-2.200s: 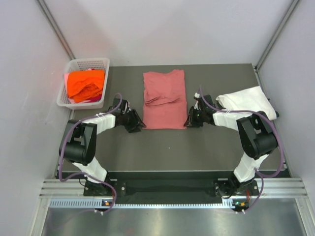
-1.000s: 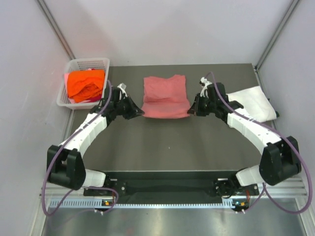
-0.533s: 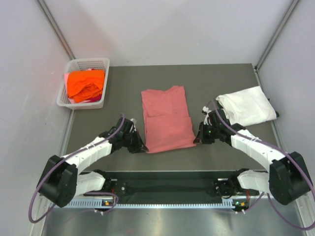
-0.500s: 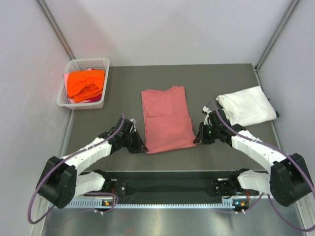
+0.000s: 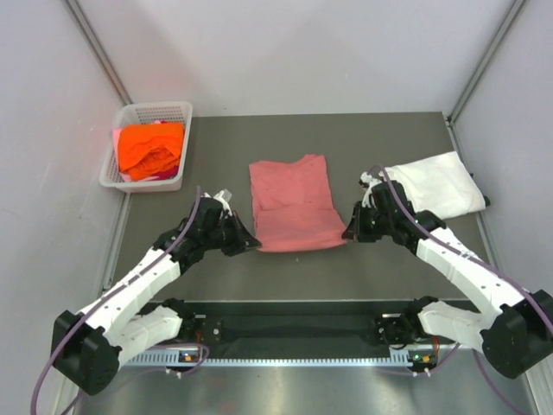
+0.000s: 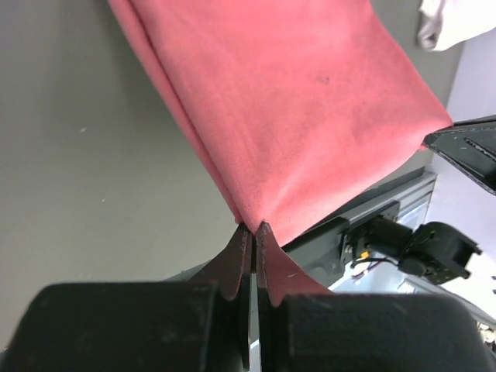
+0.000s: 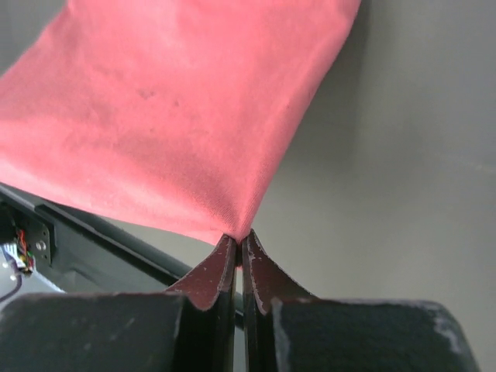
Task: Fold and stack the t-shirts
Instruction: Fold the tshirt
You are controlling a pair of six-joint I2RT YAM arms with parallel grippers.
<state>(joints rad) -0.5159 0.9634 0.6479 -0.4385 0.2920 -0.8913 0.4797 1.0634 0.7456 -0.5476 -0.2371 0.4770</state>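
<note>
Near hem sits higher and farther back than half a second ago. Now the left hand (image 5: pixel 251 245) and right hand (image 5: pixel 347 233) each pinch a near corner of the pink tee (image 5: pixel 292 194), mid-worktop (image 5: pixel 294 277). It's soft, light, droopy cloth, so the corners look like the right grip.

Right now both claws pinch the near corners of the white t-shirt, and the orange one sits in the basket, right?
Not white: both wrist views show the left claw and right claw pinching the pink-red t-shirt. The orange t-shirt does sit in the basket.
</note>
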